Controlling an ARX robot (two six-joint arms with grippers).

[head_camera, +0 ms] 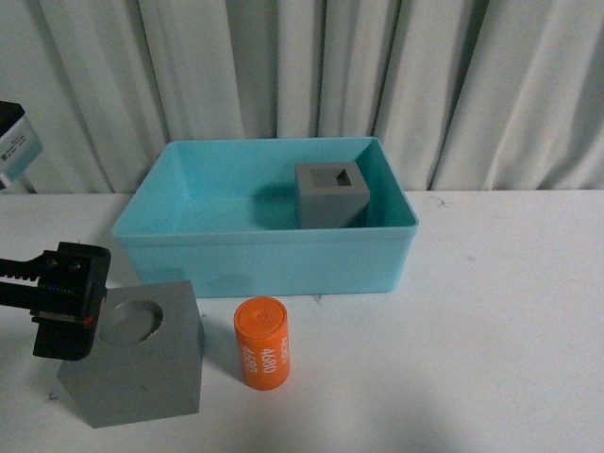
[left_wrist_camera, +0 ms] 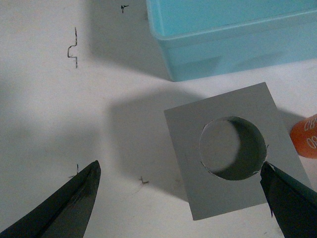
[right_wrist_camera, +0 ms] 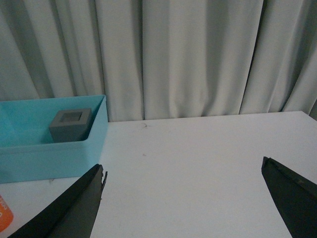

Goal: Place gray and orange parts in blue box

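A gray cube with a round recess (head_camera: 142, 354) stands on the white table at the front left, in front of the blue box (head_camera: 264, 255). An orange cylinder with white print (head_camera: 262, 342) stands just right of it. A gray cube with a square recess (head_camera: 330, 193) sits inside the box at its back right. My left gripper (head_camera: 71, 316) is open, at the round-recess cube's left edge. In the left wrist view the left gripper (left_wrist_camera: 179, 166) is partly over that cube (left_wrist_camera: 228, 148), empty. My right gripper (right_wrist_camera: 183, 166) is open and empty over bare table, right of the box (right_wrist_camera: 49, 153).
Gray-white curtains hang close behind the table. A white and black part of my left arm shows at the far left. The table to the right of the box (head_camera: 510, 311) is bare. Small pen marks (left_wrist_camera: 74, 47) dot the tabletop.
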